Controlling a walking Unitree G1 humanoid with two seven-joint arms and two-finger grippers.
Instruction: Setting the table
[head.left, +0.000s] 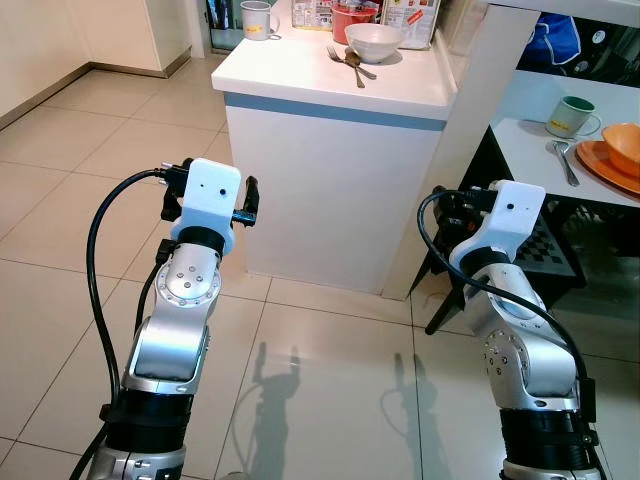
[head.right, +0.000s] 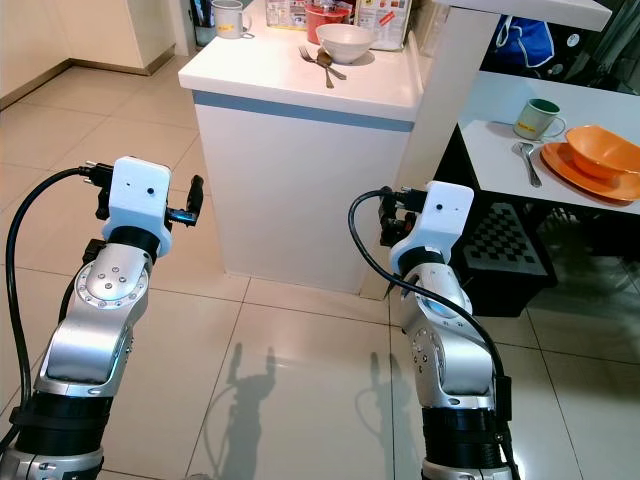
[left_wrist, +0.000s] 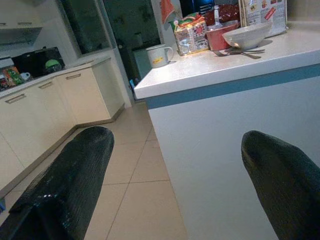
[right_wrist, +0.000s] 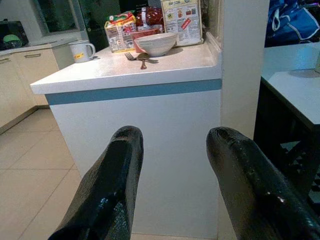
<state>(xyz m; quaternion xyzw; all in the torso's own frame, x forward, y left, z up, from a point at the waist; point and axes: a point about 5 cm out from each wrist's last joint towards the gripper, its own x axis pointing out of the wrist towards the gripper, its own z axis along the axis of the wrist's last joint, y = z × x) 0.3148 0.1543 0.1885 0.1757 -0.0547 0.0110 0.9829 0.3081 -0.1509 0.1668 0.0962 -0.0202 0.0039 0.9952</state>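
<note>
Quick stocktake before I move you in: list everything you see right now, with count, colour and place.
counter: 1, white with blue stripe, ahead
white bowl: 1, on counter
fork and spoon: 1 each, metal, beside white bowl
white mug: 1, counter's far left
red container: 1, behind white bowl
cartons: several, printed, counter's back edge
table: 1, white, right
green mug: 1, on table
orange bowl: 1, on orange plate
table spoon: 1, metal, left of plate
left gripper: jaws open, empty
right gripper: jaws open, empty

Your view: white counter (head.left: 330, 75) with blue stripe, white bowl (head.left: 374, 41) at 12 o'clock; orange bowl (head.left: 624, 146) on orange plate (head.left: 600, 166), green-and-white mug (head.left: 571, 115) at 2 o'clock; black-and-white checkered crate (head.right: 512, 250) below.
</note>
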